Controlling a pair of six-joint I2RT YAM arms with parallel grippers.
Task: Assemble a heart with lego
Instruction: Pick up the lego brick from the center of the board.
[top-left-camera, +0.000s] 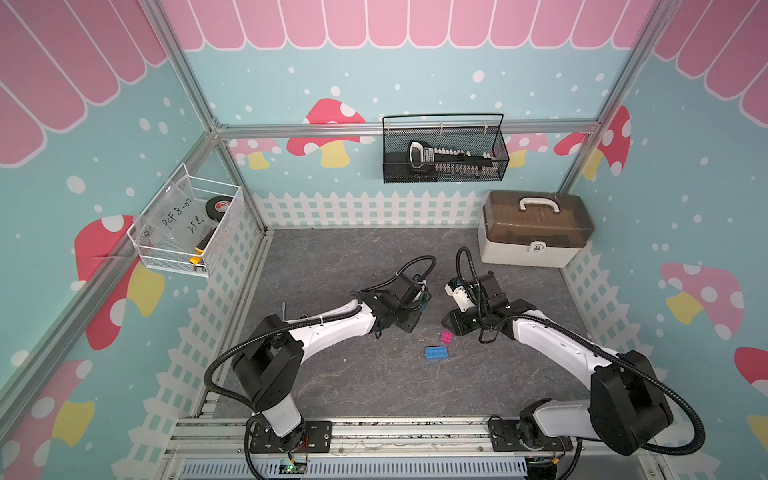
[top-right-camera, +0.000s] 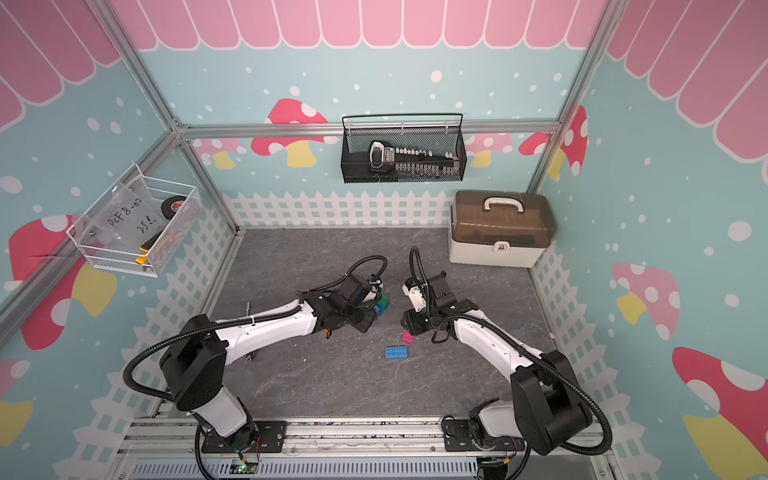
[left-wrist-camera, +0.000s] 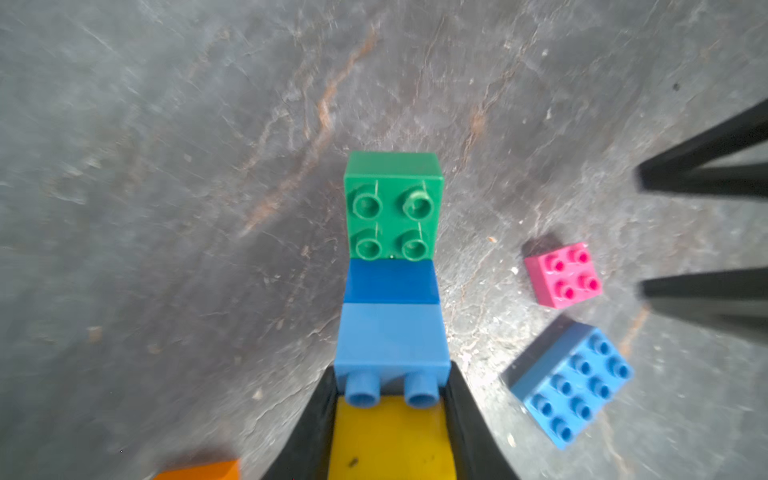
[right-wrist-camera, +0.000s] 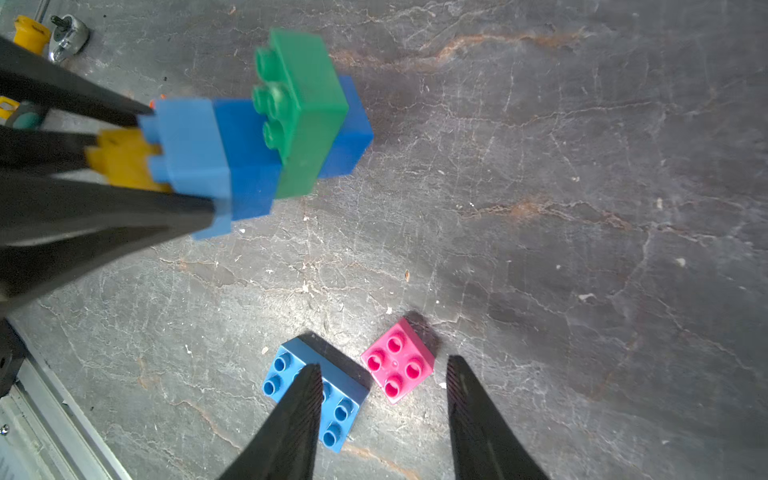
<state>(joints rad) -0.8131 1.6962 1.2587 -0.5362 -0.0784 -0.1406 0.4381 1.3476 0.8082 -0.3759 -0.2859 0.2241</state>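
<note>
Left wrist view, left gripper (left-wrist-camera: 392, 376) pinching heart (left-wrist-camera: 392, 291), right gripper (left-wrist-camera: 641, 232) spread near pink brick (left-wrist-camera: 563, 275), mat (left-wrist-camera: 166, 166) open around.

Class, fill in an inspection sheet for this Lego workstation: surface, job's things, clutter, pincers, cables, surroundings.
Surface: grey stone-look mat with faint rusty veins and small crumbs.
Job's things: half-built heart of green, blue and yellow bricks, apparently lifted off the mat; pink brick and light blue brick lie loose, side by side.
Clutter: metal ratchet and yellow-handled tool near the left arm.
Pincers: left pincer shut on the half-built heart; right pincer open, above the loose bricks.
Cables: black hoses loop along both arms, clear of the bricks.
Surroundings: toolbox in the back corner; black basket and white basket on the walls.
</note>
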